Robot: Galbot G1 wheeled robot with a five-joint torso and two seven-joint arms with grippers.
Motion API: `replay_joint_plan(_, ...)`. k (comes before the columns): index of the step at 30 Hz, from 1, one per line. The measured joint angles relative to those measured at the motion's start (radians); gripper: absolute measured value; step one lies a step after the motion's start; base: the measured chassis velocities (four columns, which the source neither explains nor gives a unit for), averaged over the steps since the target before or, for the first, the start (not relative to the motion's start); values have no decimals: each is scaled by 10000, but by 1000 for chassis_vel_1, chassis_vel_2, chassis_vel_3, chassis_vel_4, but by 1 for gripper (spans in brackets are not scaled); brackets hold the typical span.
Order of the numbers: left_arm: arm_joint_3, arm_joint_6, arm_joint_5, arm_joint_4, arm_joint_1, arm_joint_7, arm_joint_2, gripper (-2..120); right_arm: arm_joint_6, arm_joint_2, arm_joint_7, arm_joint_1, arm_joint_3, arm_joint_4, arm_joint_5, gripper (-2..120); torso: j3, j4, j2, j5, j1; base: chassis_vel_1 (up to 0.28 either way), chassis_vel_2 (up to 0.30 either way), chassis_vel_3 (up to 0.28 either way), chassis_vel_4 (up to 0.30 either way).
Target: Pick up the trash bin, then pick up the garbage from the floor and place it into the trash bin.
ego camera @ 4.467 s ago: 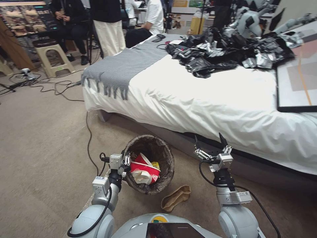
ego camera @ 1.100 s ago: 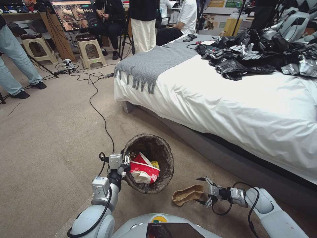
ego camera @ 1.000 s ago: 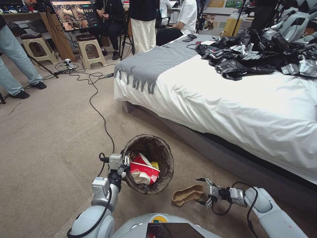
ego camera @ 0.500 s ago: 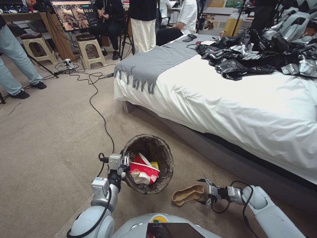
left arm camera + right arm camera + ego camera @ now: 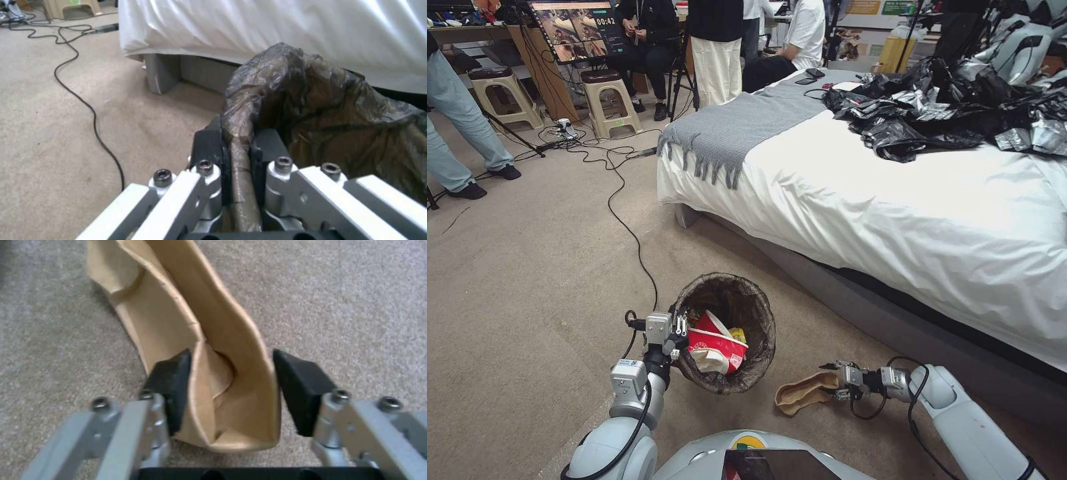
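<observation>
The trash bin (image 5: 762,313), lined with a dark brown bag, hangs tilted just above the carpet. My left gripper (image 5: 677,332) is shut on its left rim; the left wrist view shows the gripper (image 5: 238,140) pinching the bag-covered rim of the bin (image 5: 333,110). A red-and-white carton (image 5: 717,343) and a yellow wrapper lie inside. One piece of garbage, a tan paper piece (image 5: 804,392), lies on the floor beside the bin. My right gripper (image 5: 832,381) is low at its end, open. In the right wrist view the gripper (image 5: 231,373) straddles the paper (image 5: 178,316), pads close against both sides.
A bed (image 5: 894,200) with white sheets runs along the right, its dark base close behind my right arm. Black plastic sheets (image 5: 934,120) and a grey blanket (image 5: 740,127) lie on it. A black cable (image 5: 627,227) crosses the carpet. Stools and people stand at the far left.
My right gripper has slid forward over the end of the tan paper, and its fingers have narrowed around it. The bin and left arm have barely moved.
</observation>
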Motion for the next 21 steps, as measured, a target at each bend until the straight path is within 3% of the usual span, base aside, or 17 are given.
replay_joint_plan(1,0,0,0,0,0,0,0,7,0,0,0,0,0,0,0,44,0,0,0,0,0,0,0,0,0)
replay_joint_plan(4,10,-6,15,9,-14,0,-26,7,1,25,-28,-38,0,17,33,28,0,-1,0,0,0,0,0,0,0)
replay_joint_plan(6,11,-6,16,12,-17,0,-27,7,1,26,-30,-46,0,23,37,26,0,-1,0,0,0,0,0,0,0)
replay_joint_plan(12,22,-15,17,37,-35,0,-19,7,1,27,-49,-145,45,85,121,0,0,-1,0,0,0,0,0,0,0)
replay_joint_plan(21,29,-21,13,54,-64,3,-1,7,2,-7,-97,-203,87,151,232,0,0,-1,0,0,0,0,0,0,0)
